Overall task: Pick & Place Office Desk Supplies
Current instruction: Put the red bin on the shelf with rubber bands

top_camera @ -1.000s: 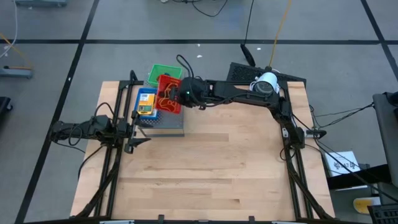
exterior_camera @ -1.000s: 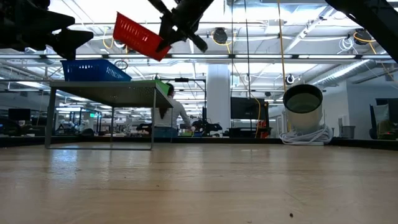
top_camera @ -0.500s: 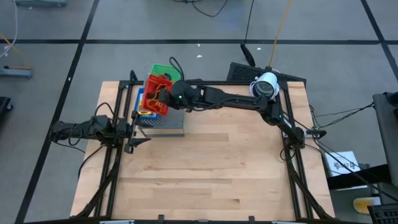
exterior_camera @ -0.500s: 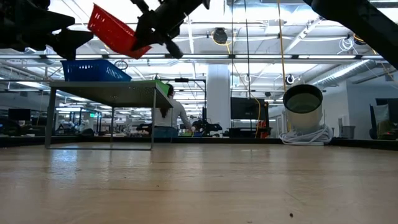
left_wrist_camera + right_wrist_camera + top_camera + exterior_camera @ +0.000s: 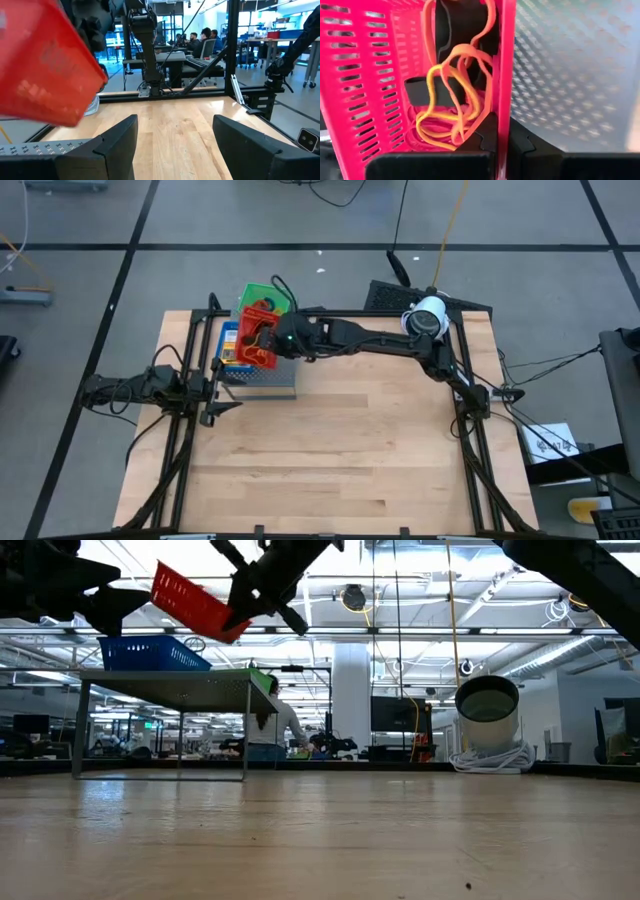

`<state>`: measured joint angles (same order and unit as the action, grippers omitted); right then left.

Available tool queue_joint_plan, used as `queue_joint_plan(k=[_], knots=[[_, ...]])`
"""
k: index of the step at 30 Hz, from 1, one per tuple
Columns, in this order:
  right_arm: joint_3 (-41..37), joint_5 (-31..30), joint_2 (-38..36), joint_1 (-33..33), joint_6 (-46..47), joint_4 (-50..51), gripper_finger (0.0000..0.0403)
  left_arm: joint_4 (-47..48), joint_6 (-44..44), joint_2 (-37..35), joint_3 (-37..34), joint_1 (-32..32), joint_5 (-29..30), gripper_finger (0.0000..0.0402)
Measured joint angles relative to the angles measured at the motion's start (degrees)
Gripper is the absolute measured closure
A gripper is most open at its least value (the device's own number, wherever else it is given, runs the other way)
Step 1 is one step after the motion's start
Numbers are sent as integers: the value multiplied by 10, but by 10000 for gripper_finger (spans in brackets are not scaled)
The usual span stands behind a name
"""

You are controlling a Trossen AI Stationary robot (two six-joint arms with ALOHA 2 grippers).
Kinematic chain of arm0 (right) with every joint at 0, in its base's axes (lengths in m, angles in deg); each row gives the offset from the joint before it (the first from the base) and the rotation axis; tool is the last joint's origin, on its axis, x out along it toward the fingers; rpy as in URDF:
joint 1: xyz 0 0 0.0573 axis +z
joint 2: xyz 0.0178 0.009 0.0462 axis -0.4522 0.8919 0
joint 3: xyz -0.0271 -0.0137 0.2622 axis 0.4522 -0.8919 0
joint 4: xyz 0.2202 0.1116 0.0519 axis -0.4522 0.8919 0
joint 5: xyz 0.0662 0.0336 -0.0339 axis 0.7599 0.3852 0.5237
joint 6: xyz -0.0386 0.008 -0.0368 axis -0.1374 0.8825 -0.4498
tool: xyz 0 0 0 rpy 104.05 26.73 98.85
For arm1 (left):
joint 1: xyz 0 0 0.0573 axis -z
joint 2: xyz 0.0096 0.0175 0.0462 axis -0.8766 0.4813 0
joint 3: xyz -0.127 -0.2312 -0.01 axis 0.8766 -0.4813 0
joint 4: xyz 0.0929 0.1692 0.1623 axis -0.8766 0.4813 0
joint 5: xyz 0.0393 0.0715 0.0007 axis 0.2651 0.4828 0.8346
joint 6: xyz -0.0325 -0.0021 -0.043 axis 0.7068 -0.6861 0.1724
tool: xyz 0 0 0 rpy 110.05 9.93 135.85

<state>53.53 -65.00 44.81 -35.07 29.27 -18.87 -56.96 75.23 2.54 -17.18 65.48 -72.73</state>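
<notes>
Right claw pinches the red basket rim, held tilted above the grey shelf.

A red slotted basket holds orange and yellow rubber bands; beside it sit a blue basket, a green one, and a grey perforated shelf

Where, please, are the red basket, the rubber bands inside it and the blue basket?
red basket [image 5: 192, 602]: low view, its slotted side wall.
rubber bands [image 5: 451, 107]: right wrist view, the tangled orange loops.
blue basket [image 5: 152, 654]: low view, its front wall.
</notes>
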Motion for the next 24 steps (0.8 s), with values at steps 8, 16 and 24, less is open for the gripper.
queue_joint_plan(k=[8, 16, 24], knots=[[1, 25, -22, -8, -2, 56, 403, 0, 0, 0, 0, 0, 0, 133], [0, 39, -28, -13, 4, 121, 403, 0, 0, 0, 0, 0, 0, 133], [0, 56, -27, -16, 11, 142, 403, 0, 0, 0, 0, 0, 0, 133]])
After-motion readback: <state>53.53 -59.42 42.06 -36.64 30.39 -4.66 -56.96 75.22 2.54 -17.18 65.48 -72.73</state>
